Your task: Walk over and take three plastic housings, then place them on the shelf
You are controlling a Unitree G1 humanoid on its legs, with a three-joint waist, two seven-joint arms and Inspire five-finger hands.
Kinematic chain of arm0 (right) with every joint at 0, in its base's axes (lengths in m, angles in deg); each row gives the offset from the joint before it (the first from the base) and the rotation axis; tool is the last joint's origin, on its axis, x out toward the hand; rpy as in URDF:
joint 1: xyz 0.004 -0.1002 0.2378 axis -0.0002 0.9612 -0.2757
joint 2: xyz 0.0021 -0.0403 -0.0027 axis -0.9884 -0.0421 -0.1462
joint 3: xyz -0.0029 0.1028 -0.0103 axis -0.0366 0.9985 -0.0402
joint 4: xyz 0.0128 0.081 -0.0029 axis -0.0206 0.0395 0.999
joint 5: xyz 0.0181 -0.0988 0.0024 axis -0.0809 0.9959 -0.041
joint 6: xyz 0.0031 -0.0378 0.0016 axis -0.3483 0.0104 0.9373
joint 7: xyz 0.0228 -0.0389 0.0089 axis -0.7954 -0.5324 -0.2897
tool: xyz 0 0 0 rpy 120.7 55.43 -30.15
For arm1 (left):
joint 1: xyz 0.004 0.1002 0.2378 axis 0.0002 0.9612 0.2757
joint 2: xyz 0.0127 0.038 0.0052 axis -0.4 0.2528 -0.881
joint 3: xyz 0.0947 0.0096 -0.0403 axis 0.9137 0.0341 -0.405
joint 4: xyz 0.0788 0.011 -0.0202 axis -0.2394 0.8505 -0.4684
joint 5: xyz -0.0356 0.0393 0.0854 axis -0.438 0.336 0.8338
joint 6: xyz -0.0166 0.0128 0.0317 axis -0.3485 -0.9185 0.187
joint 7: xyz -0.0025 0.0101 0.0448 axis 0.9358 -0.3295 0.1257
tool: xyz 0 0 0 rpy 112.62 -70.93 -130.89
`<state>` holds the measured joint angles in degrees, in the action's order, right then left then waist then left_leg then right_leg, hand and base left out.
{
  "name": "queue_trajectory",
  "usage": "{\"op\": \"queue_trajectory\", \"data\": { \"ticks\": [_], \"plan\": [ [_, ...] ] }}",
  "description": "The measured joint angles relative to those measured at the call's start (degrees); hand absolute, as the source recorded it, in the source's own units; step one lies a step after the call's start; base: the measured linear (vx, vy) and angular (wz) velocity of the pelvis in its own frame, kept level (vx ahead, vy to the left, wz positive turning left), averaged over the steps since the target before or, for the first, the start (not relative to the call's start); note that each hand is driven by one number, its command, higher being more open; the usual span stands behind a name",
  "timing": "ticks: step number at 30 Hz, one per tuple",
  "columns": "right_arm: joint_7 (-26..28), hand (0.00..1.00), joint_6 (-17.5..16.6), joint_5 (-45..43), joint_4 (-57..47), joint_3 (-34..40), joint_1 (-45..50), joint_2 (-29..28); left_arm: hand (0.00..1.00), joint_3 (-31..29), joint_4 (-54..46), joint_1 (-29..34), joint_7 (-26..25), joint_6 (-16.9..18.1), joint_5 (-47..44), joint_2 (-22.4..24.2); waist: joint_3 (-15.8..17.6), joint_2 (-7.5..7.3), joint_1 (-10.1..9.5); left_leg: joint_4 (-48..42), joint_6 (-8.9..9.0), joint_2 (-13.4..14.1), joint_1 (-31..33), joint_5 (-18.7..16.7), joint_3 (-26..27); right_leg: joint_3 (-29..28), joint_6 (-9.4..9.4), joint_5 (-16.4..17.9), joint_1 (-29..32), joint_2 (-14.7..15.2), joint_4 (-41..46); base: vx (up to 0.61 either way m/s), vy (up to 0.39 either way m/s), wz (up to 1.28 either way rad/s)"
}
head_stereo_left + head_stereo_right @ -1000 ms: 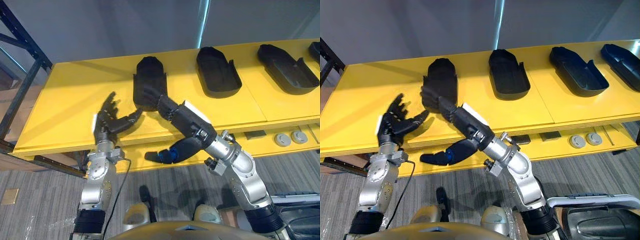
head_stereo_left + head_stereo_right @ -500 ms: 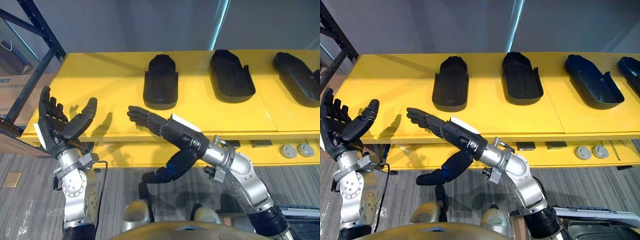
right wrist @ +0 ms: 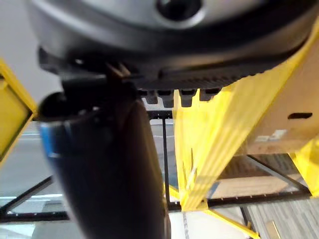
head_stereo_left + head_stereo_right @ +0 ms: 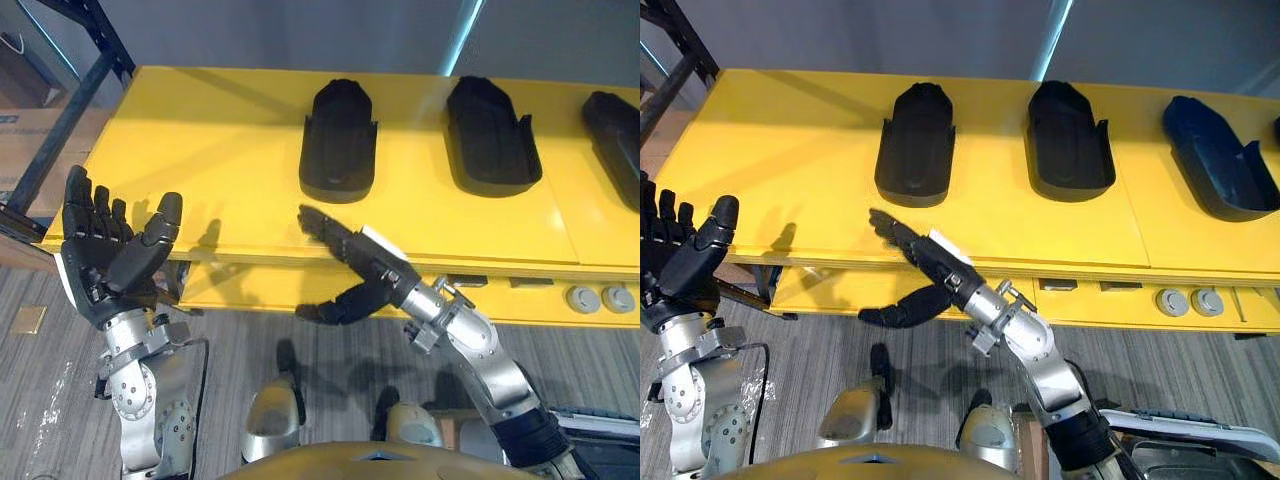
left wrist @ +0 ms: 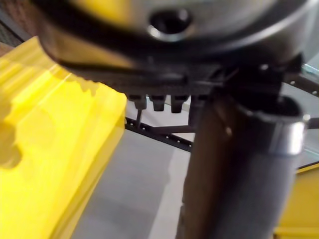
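Note:
Four black plastic housings lie in a row on the yellow shelf top: the left housing, the middle housing, the right housing and one more beyond it. My right hand hovers over the shelf's front edge, just short of the left housing. Its fingers are straight, its thumb hangs below the edge, and it holds nothing. My left hand is raised off the shelf's front left corner, palm up, with the fingers spread and empty.
A lower yellow shelf level carries round grey parts at the right. A dark rack upright stands at the left, with a cardboard box behind it. Grey carpet lies below.
My right hand has drawn back from the left housing's near end to the shelf's front edge. My left hand has risen higher and moved toward the shelf's left corner. The camera has shifted.

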<state>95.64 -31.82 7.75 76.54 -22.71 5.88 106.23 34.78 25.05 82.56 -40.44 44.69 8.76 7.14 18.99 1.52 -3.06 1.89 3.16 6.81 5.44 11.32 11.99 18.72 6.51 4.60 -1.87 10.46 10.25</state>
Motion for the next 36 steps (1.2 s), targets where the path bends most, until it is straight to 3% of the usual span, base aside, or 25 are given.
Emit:
{"op": "queue_trajectory", "data": {
  "ticks": [16,31,36],
  "plan": [
    [-6.63,1.0,-1.83,0.09,4.44,6.17,-8.09,-2.96,1.0,-0.33,0.01,-0.86,-0.07,-0.04,-1.75,0.23,4.55,0.58,-1.37,-1.92,0.4,0.33,3.18,0.11,-2.55,2.0,-0.86,4.0,3.63,0.63,6.71,0.01,-0.032,0.07],
    [-7.44,1.0,-2.17,1.83,6.82,6.94,-11.6,-4.46,1.0,-0.82,0.02,-1.04,0.46,-0.05,-1.75,1.45,5.93,0.54,-1.5,-3.75,0.24,0.05,3.5,-1.07,-3.18,2.73,-1.05,5.67,3.79,1.44,8.8,0.0,-0.011,0.03],
    [-3.02,1.0,-2.17,1.47,6.75,6.92,-11.6,-4.58,1.0,-1.27,0.01,-1.01,1.57,-0.05,-1.76,1.45,5.95,0.48,-1.45,-3.76,0.27,0.07,3.49,-1.05,-3.01,2.64,-0.97,5.6,3.6,1.42,8.68,0.01,-0.003,-0.01]
  ]
}}
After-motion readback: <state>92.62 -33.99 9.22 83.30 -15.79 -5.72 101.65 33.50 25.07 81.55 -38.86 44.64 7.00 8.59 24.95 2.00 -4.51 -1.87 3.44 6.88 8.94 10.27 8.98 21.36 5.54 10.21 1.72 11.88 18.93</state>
